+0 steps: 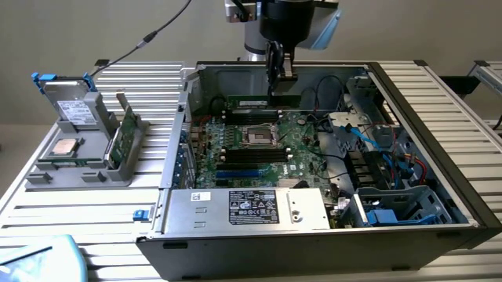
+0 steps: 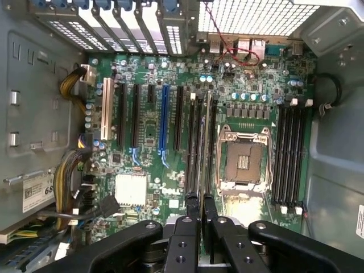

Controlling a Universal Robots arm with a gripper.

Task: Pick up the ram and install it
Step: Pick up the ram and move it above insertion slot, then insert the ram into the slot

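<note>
The ram point(image 1: 263, 103) is a slim dark green stick with a pale label. It stands on its long edge over the memory slots on the near side of the processor socket point(image 1: 259, 136), inside the open computer case. My gripper point(image 1: 272, 88) comes straight down from above and is shut on the ram's top edge near its middle. In the wrist view the gripper point(image 2: 201, 199) pinches the ram point(image 2: 201, 159), seen edge-on, which runs along the slots beside the socket point(image 2: 243, 156). I cannot tell whether the stick is seated in a slot.
A second bank of empty memory slots point(image 1: 255, 155) lies on the socket's far side. The power supply point(image 1: 247, 208) fills the case's front, and cables point(image 1: 368, 135) crowd the exterior view's right. A grey holder outside holds a bright green board point(image 1: 121, 138), a silver processor point(image 1: 64, 147) and a drive point(image 1: 74, 108).
</note>
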